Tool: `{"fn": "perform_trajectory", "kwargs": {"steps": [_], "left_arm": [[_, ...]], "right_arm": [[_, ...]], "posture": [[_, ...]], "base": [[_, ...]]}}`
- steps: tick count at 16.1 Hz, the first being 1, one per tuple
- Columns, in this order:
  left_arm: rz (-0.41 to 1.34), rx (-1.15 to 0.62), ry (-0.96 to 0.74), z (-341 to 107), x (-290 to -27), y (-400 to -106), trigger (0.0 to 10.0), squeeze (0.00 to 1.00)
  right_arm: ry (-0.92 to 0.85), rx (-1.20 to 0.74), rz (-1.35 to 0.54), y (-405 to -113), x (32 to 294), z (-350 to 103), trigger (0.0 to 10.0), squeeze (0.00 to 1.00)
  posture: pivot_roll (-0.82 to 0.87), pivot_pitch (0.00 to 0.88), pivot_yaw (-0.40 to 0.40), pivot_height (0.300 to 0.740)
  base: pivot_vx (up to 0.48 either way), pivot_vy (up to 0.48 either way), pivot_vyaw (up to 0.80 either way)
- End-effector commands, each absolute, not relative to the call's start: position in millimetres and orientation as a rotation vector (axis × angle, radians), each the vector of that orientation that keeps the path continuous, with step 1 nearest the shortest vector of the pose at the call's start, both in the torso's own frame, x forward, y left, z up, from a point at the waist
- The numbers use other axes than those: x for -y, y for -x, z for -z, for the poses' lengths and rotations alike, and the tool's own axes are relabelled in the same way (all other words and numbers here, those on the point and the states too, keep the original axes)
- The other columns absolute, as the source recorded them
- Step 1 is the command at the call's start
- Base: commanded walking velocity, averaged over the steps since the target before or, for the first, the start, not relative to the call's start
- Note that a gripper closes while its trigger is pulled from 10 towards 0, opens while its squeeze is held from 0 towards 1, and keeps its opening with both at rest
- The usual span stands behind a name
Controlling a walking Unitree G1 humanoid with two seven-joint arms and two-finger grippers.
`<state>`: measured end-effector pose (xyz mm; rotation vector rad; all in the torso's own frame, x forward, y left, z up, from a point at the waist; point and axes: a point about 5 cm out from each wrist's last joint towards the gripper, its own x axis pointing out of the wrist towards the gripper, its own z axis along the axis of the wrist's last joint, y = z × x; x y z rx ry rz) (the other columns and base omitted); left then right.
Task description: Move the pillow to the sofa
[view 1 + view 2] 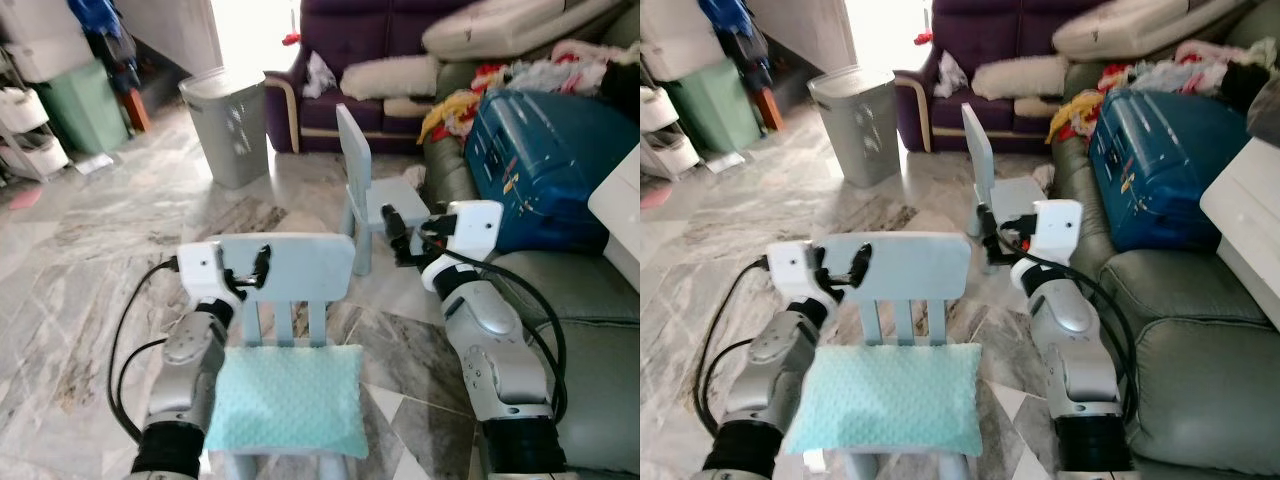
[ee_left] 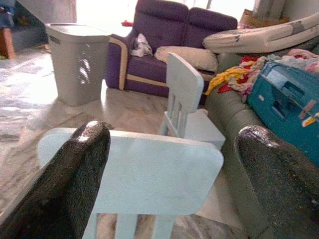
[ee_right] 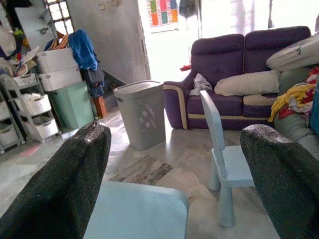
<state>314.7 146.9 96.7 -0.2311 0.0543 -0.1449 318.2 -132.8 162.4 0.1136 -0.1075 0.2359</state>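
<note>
A mint-green pillow (image 1: 288, 400) lies flat on the seat of a small pale-blue child's chair (image 1: 290, 262) right in front of me. My left gripper (image 1: 252, 268) is raised at the chair's backrest, above the pillow's far edge, and stands open; in the left wrist view its fingers (image 2: 75, 179) are spread wide with the backrest (image 2: 149, 174) between them. My right gripper (image 1: 398, 235) is held up to the right of the chair, open and holding nothing. A grey-green sofa (image 1: 590, 330) stands close on my right. A purple sofa (image 1: 390, 40) stands at the far side.
A second pale-blue child's chair (image 1: 365, 200) stands just beyond the right gripper. A blue suitcase (image 1: 545, 170) and heaped clothes (image 1: 470, 100) lie on the grey-green sofa. A grey laundry bin (image 1: 230, 125) stands at the far left, with shelves (image 1: 30, 120) beyond it. The floor is marble.
</note>
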Motion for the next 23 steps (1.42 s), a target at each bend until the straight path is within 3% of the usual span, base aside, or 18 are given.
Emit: {"fn": "perform_trajectory", "kwargs": {"steps": [1,4,13,19,23], "left_arm": [[0.133,-0.047,0.218,-98.0,-149.7,-314.3,10.0,0.00],[0.135,-0.050,0.221,-97.7,-148.3,-313.7,10.0,0.00],[0.112,-0.068,0.195,-94.2,-159.1,-309.8,10.0,0.00],[0.012,-0.154,0.102,-68.3,-197.2,-275.2,10.0,0.00],[0.029,-0.180,0.022,-64.6,-207.9,-247.0,10.0,0.00]], "right_arm": [[-0.100,0.111,-0.247,-317.9,131.8,-163.9,10.0,0.00],[-0.103,0.112,-0.247,-317.5,131.1,-164.0,10.0,0.00],[-0.118,0.104,-0.243,-315.7,133.1,-161.2,10.0,0.00],[-0.099,-0.018,-0.228,-293.8,154.4,-120.3,10.0,0.00],[-0.080,-0.072,-0.191,-284.2,166.5,-102.7,10.0,0.00]], "posture": [[-0.16,0.000,0.046,0.740],[-0.16,0.000,0.044,0.740],[-0.15,0.000,0.042,0.740],[-0.10,0.000,0.035,0.740],[-0.06,0.000,0.035,0.740]], "base": [[0.000,0.000,0.00],[0.000,0.000,0.64],[0.000,0.000,0.00],[0.000,0.000,0.00],[0.000,0.000,0.00]]}}
